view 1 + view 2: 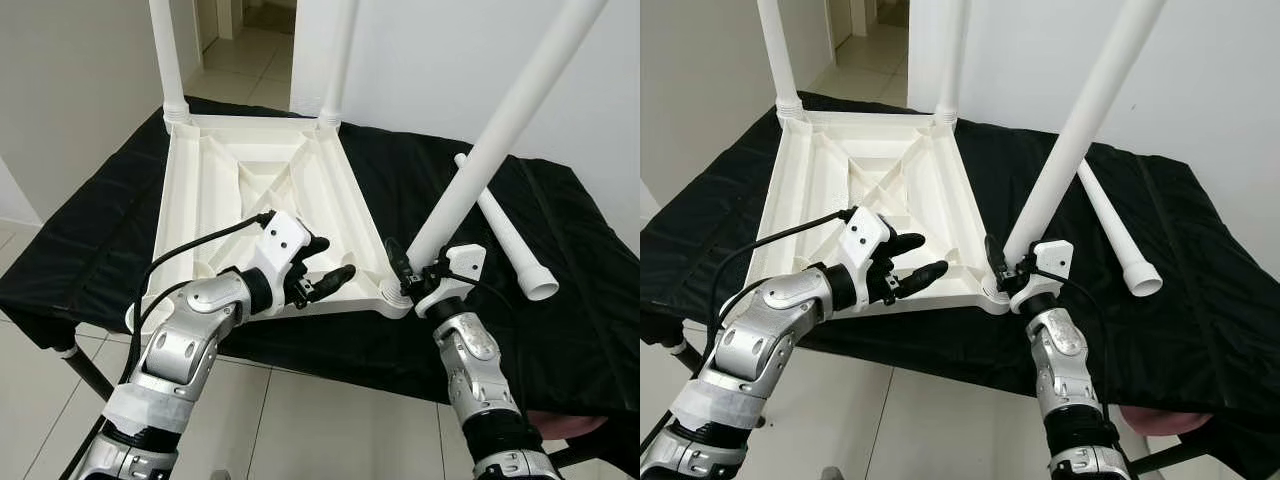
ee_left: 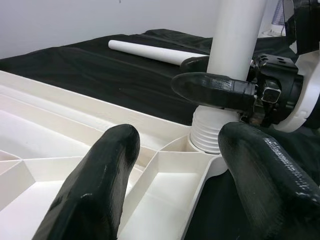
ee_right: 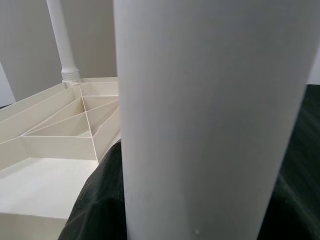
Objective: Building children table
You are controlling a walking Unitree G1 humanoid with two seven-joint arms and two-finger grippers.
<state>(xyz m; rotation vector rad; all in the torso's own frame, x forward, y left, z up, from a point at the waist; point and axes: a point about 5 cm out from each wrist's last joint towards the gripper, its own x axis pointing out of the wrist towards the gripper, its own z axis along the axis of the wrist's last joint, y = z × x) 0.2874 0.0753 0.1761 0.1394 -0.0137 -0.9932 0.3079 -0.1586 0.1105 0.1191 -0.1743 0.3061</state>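
One leg (image 1: 500, 135) is clamped by the right gripper (image 1: 420, 272) at the tabletop's (image 1: 240, 180) near corner socket, tilted off-vertical; the left gripper (image 1: 325, 265) is held apart nearby.

Black cloth (image 1: 560, 330), tiled floor (image 1: 300, 420)

White tabletop (image 1: 250, 190) and legs (image 1: 500, 130) on black cloth (image 1: 570, 310).

right hand (image 1: 418, 272) gripping table leg (image 1: 505, 130), upturned tabletop (image 1: 260, 190)
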